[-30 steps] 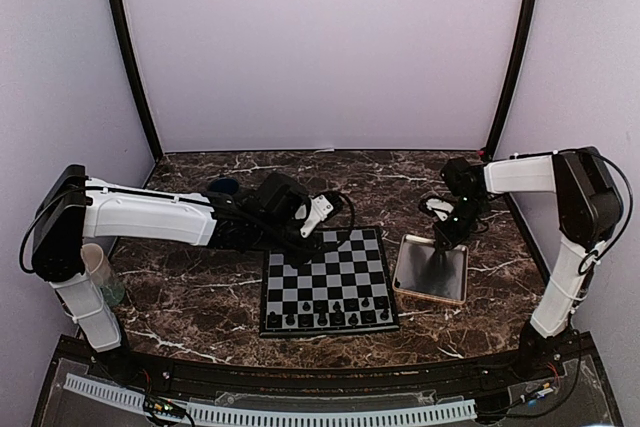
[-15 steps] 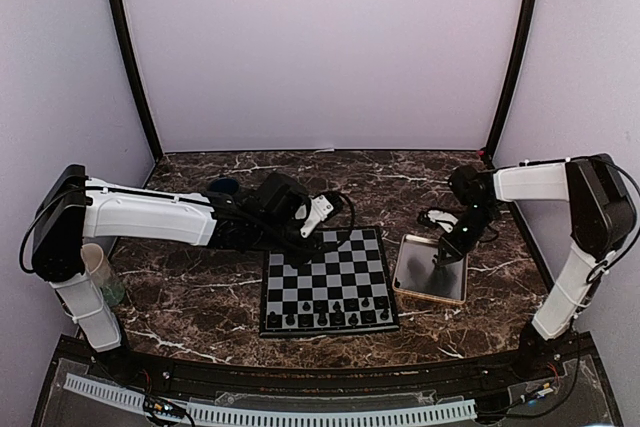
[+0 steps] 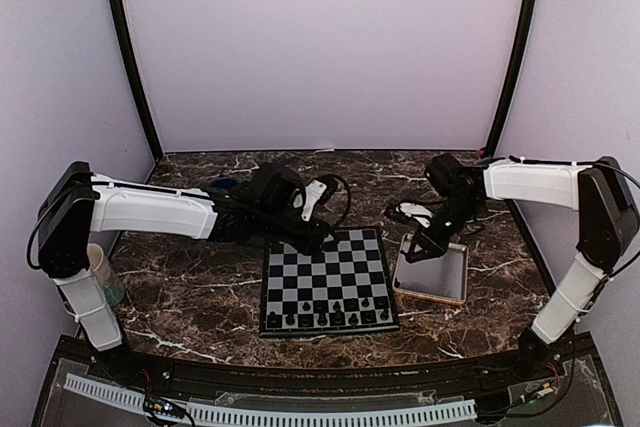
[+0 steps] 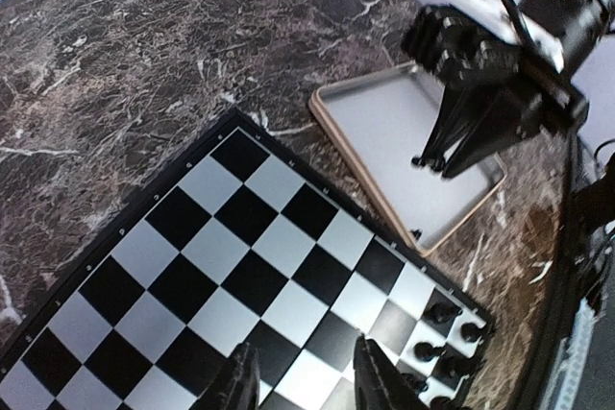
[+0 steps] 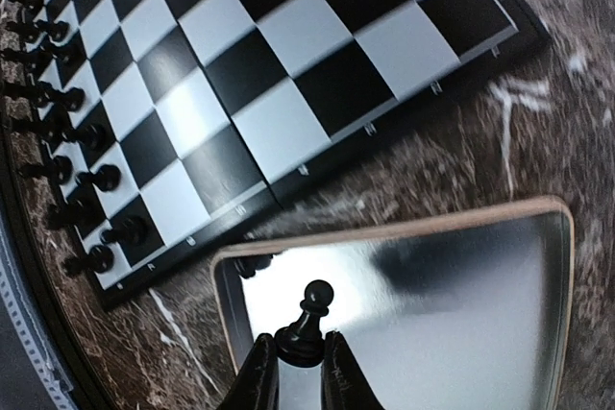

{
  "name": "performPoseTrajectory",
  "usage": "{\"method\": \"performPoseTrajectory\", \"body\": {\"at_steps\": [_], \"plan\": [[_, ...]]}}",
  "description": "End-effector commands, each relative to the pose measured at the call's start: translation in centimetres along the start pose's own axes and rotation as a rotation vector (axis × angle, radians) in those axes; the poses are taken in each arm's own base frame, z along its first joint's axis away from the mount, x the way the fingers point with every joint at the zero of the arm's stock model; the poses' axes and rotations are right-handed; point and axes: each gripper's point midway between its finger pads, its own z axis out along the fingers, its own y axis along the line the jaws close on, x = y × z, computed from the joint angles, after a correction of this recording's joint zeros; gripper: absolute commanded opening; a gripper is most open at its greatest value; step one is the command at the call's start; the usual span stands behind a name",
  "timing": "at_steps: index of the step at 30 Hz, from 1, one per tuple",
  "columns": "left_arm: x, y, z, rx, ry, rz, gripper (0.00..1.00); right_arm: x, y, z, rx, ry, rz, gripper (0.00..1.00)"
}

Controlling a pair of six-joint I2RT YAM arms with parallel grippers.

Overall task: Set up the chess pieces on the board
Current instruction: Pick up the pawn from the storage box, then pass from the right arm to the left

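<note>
1. As the right pincer [image 5: 293, 372] is closed on the base of a black pawn [image 5: 306, 325], the coming move turns on where the chessboard [image 5: 288, 64] lies from it. It lies to the robot's left, just beside the tan-rimmed tray [image 5: 461, 333] over which the pawn is held.
2. The pawn's long axis runs along the fingers [image 5: 258, 372], with its head pointing away from them.
3. The right arm is the nearer one. The left pincer [image 4: 298, 381] hovers over the board's far side, parted and empty.
4. The other chess pieces [image 3: 330, 315] stand along the board's near edge.
5. Both wrist views show the grip. A dark thing at the tray's corner [image 5: 252, 263] is possibly another piece.
</note>
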Motion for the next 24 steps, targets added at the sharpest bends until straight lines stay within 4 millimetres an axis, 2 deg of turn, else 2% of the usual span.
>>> {"method": "performPoseTrajectory", "body": {"at_steps": [1,5,9,24], "plan": [[-2.2,-1.4,0.6,0.221,-0.096,-0.273,0.36,-4.4,2.0,0.2,-0.061,-0.064,-0.080,0.16],[-3.5,-1.6,1.2,0.348,-0.168,-0.430,0.38,-6.8,3.3,0.8,-0.111,-0.085,-0.102,0.16],[-3.6,-2.2,2.4,0.448,-0.166,-0.530,0.38,-8.3,4.0,1.3,-0.159,-0.092,-0.103,0.16],[-3.1,-3.2,4.7,0.567,-0.108,-0.622,0.36,-10.0,5.1,2.0,-0.199,-0.103,-0.126,0.17]]}}
